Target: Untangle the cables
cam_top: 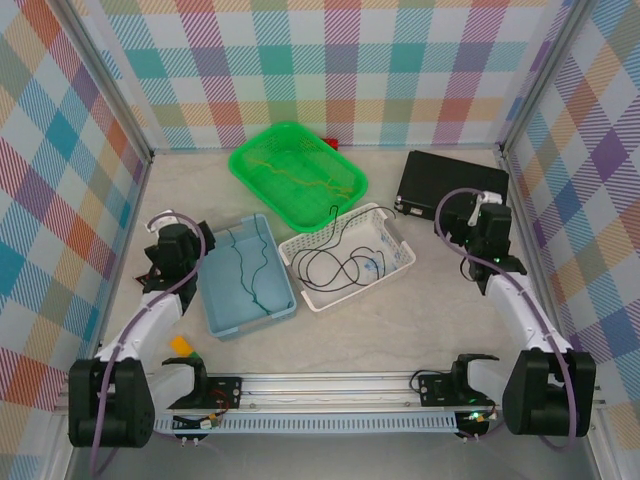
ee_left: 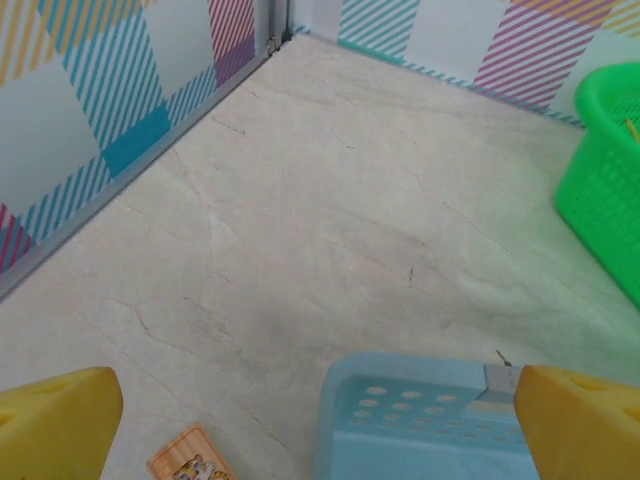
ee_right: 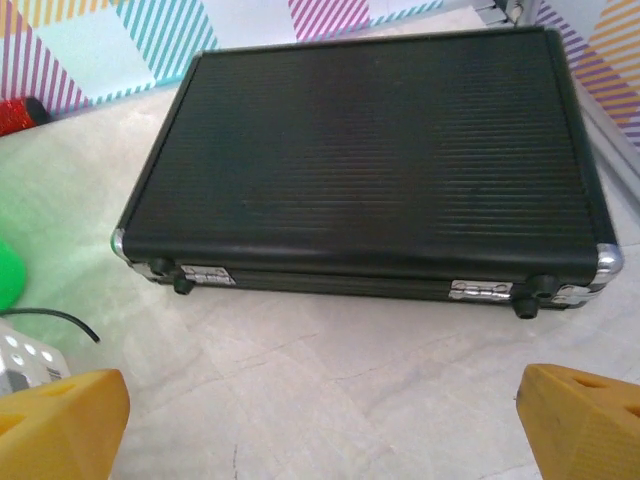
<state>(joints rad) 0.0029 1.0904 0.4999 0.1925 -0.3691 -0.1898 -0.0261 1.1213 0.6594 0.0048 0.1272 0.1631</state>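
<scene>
While both my arms reach out over the table [ee_right: 330, 350], my left gripper [ee_left: 318, 428] is spread wide. Its two yellow fingertips [ee_left: 55, 425] stand at the bottom corners of the left wrist view and hold nothing. Between them I see the far rim of the blue tray [ee_left: 420, 400], and the green basket [ee_left: 605, 190] is further off on the right. My right gripper [ee_right: 320, 425] is spread wide too and grips nothing; it faces the closed black case [ee_right: 370, 150] lying flat on the table.

From above, the cables lie apart, each in its own container. The dark green cable [cam_top: 243, 262] runs along the bottom of the blue tray. The black cable [cam_top: 345, 270] is loosely looped in the white basket [cam_top: 402, 255], with one end reaching out past the far rim. The yellow cable [cam_top: 300, 178] lies in the green basket. These three containers stand just beside one another, between my two arms.
</scene>
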